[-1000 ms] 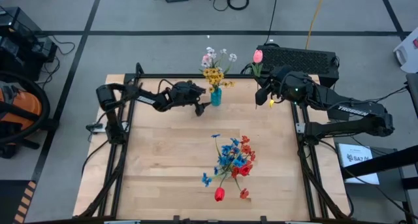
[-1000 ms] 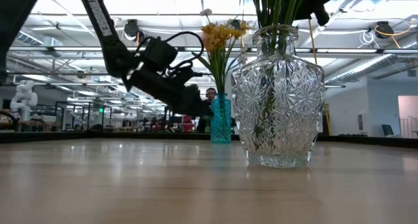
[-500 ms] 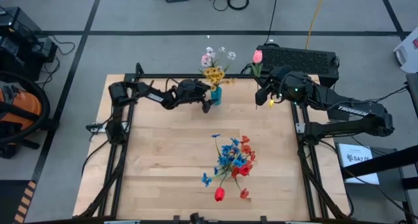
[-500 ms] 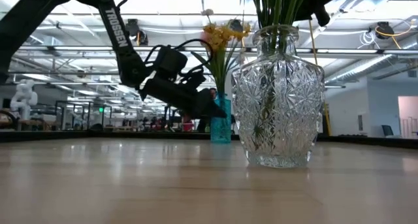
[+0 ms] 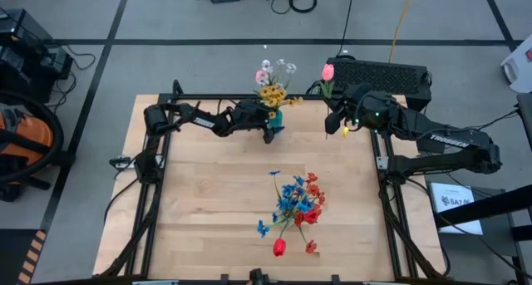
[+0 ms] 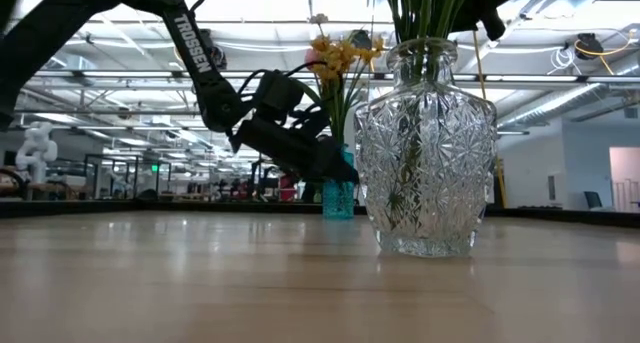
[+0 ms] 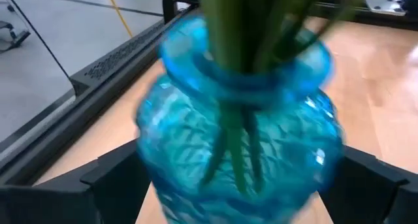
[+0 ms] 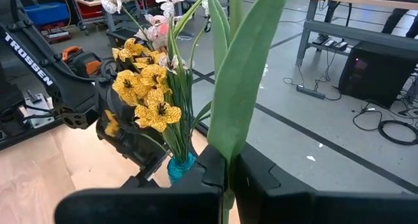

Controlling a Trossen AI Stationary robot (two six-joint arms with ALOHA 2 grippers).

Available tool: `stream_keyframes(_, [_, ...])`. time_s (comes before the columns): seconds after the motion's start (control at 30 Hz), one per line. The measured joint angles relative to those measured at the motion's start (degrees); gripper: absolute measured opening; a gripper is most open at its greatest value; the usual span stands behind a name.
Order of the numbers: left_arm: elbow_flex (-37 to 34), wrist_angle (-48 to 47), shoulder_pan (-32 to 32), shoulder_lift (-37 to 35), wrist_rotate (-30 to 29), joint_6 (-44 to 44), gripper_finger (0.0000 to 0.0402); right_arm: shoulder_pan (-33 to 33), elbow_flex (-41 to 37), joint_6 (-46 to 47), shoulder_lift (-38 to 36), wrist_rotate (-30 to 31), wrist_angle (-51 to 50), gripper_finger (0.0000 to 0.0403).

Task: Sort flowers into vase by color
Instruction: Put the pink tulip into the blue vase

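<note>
A small blue glass vase (image 5: 274, 121) stands at the table's far edge and holds a yellow bunch (image 5: 271, 95) with small white and pink blooms (image 5: 268, 70). My left gripper (image 5: 268, 130) is open, one finger on each side of the vase's body (image 7: 241, 152); I cannot tell whether they touch it. My right gripper (image 5: 334, 124), at the far right corner, is shut on a pink tulip (image 5: 327, 71). A clear cut-glass vase (image 6: 428, 143) near the table's middle holds blue sprays (image 5: 291, 200) and red flowers (image 5: 311, 203). My right gripper pinches the pink tulip's green stem and a leaf (image 8: 230, 160) between its two fingers, well below the bloom. The fingers lie across the stem. The tulip stands roughly upright above the fingers, lifted clear of the table.
A red tulip (image 5: 279, 247) leans out of the clear vase toward the table's near edge. A dark frame rail (image 5: 224, 96) runs along the table's far edge behind the blue vase. Bare wood (image 5: 208, 194) lies to the left of the clear vase.
My left gripper has gone toward the table's right edge, up to the blue vase, and now has a finger on each side of it. The vase and its flowers have shifted a little.
</note>
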Motion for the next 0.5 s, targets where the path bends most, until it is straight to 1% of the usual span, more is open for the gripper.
stream_keyframes(0.13, [0.36,-0.61,0.09,-0.02,-0.19,-0.01,0.0351,0.00,0.00,-0.01,0.00,0.00,0.00,0.0006])
stream_keyframes(0.4, [0.36,-0.56,0.48,-0.02,-0.83,0.04,0.0260,0.00,0.00,-0.02,0.00,0.00,0.00,0.0006])
stream_keyframes(0.43, [0.36,-0.51,0.65,-0.02,-0.84,0.02,0.0253,0.00,0.00,-0.02,0.00,0.00,-0.01,0.0006])
stream_keyframes(0.5, [0.36,-0.51,0.96,-0.02,-0.69,0.02,0.0252,0.00,0.00,-0.02,0.00,0.00,-0.24,0.0006])
